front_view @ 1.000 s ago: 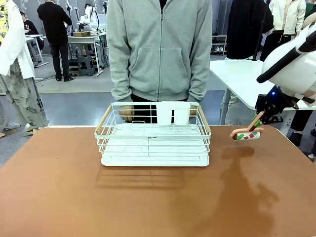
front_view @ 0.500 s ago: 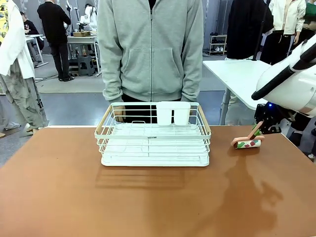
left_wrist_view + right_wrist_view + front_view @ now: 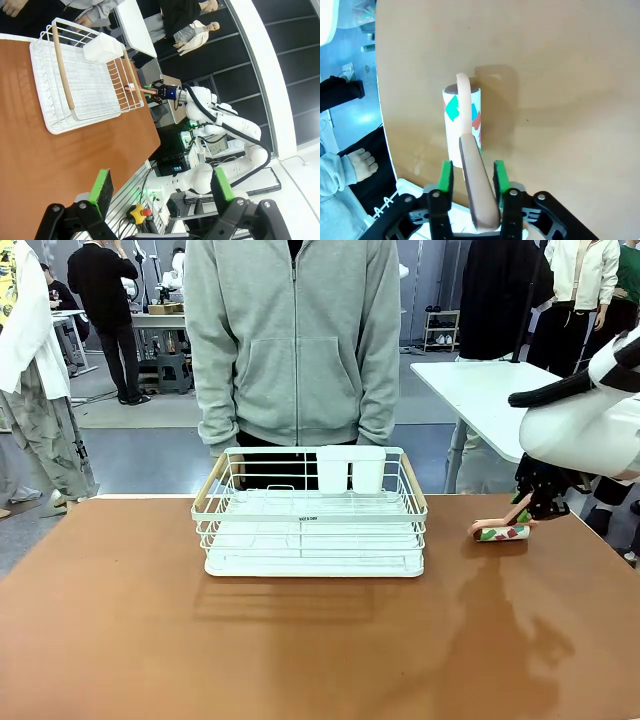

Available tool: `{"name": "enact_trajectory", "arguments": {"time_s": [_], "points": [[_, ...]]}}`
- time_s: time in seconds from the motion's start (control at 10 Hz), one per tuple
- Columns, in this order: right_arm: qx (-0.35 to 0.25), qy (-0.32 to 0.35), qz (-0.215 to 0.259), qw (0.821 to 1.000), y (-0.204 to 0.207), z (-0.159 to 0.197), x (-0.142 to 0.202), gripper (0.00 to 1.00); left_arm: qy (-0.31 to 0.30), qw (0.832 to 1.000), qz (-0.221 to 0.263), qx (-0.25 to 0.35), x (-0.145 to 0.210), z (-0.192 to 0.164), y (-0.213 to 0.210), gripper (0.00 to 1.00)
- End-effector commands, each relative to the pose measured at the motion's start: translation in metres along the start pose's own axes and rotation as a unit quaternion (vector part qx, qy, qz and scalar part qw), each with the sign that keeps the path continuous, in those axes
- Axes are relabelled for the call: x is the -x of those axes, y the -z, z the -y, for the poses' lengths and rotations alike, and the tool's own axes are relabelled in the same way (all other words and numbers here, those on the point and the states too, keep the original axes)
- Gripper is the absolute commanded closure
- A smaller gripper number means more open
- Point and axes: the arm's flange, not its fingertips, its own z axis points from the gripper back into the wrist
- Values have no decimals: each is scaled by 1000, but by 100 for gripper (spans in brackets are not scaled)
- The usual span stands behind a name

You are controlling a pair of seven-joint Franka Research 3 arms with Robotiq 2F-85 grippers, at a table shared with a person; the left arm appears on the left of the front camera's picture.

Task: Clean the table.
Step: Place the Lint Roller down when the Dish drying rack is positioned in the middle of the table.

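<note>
Reddish-brown bench [image 3: 300, 640] is seen stretching wide across the front view, its top bare apart from two things. White wire rack [image 3: 310, 515] with pale wooden handles is set at the far middle, just in front of a person in a grey hoodie [image 3: 295, 340] standing at the far edge. Lint roller [image 3: 500, 531], with a patterned drum and a peach handle, is seen at the far right, its drum down on or just at the bench top; contact is judged likely from the shadow but cannot be confirmed.

Right gripper [image 3: 472, 177] is opening around the roller's handle [image 3: 477, 185], green pads apart on both sides, so the jaws are letting go of the lint roller. In the right wrist view the drum [image 3: 461, 125] is laid along the wood near the bench's edge.

Left gripper [image 3: 160, 187] is held off to the side, above the near edge of the bench, jaws spread wide with nothing between the pads. The rack and the right arm are seen far off from it.

Progress is judged early: the tool is placed at one far corner, but no swept strip can be told on the surface. Nearly the whole top is left to be rolled, and the rack would have to be worked around or shifted.
</note>
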Motion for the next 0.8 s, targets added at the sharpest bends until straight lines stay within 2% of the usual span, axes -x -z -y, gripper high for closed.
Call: {"name": "enact_trajectory", "arguments": {"time_s": [0.0,0.1,0.7], "points": [[-7,-1,3,1000,-24,9,15,6,7,1000,5,12,1,2,-2,0],[-16,-4,2,1000,-32,9,15,0,7,1000,5,12,1,2,-2,0],[-43,-23,-21,999,-93,10,18,0,7,1000,5,12,1,2,-2,0]]}}
